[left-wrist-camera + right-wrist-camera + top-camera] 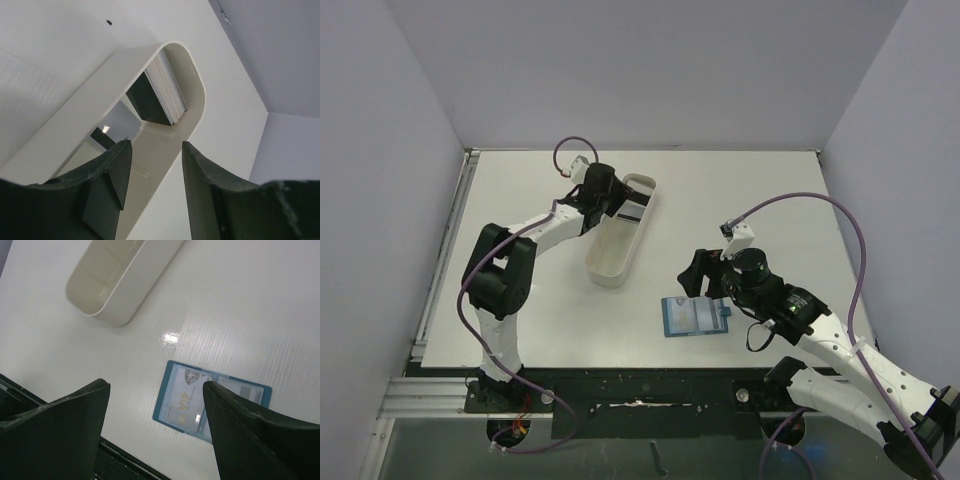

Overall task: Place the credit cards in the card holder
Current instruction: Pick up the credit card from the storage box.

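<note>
The credit cards stand as a stack on edge, dark-faced with pale edges, at the far end of the long white tray; they also show in the top view. My left gripper is open and empty, just short of the stack over the tray; in the top view it is at the tray's far end. The teal card holder lies open and flat on the table, with a pale VIP card in its clear left pocket. My right gripper is open and empty above the holder's left side.
The white tray lies slantwise at the table's middle, its near part empty. Grey walls enclose the table on three sides. The table's front edge with a dark rail runs just below the holder.
</note>
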`<state>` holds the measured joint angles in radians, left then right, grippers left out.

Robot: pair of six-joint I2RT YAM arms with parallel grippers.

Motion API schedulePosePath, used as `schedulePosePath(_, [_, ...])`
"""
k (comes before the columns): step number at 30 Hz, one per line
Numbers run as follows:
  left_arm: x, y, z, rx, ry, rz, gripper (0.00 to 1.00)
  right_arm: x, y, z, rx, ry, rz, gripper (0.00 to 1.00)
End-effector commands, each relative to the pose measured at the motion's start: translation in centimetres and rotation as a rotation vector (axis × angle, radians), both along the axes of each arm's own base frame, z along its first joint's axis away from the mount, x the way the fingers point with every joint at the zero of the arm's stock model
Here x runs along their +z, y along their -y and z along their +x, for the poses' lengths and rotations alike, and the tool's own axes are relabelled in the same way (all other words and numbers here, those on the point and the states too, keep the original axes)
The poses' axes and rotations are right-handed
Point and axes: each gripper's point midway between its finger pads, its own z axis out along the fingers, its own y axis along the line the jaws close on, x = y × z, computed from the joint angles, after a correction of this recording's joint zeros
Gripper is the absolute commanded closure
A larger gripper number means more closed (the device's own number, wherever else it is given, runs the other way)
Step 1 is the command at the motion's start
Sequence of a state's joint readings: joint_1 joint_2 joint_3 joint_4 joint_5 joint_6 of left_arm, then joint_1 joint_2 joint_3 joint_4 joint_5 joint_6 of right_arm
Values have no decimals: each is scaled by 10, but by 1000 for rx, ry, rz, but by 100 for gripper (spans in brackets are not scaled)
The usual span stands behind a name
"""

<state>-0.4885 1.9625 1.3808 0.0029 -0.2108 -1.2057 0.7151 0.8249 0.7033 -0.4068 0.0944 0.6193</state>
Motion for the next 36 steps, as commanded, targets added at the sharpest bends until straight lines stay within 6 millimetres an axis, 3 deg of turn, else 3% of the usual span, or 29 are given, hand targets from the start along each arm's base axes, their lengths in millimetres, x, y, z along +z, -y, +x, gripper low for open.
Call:
schedulePosePath(1, [34,13,26,46,99,-85,58,21,-5,4,4,59,38,24])
schedulePosePath(4, [23,15,30,54,79,-98,58,21,-4,5,2,62,42,24])
schedulePosePath(13, [19,26,45,70,104,-157,60,25,-3,4,10,62,20,24])
schedulePosePath(28, [-18,32,63,87,65,-187,65,22,2,6,-4,58,-6,23])
schedulePosePath(36, [-20,29,67,110,53,-154,67,21,-1,7,1,55,-13,23])
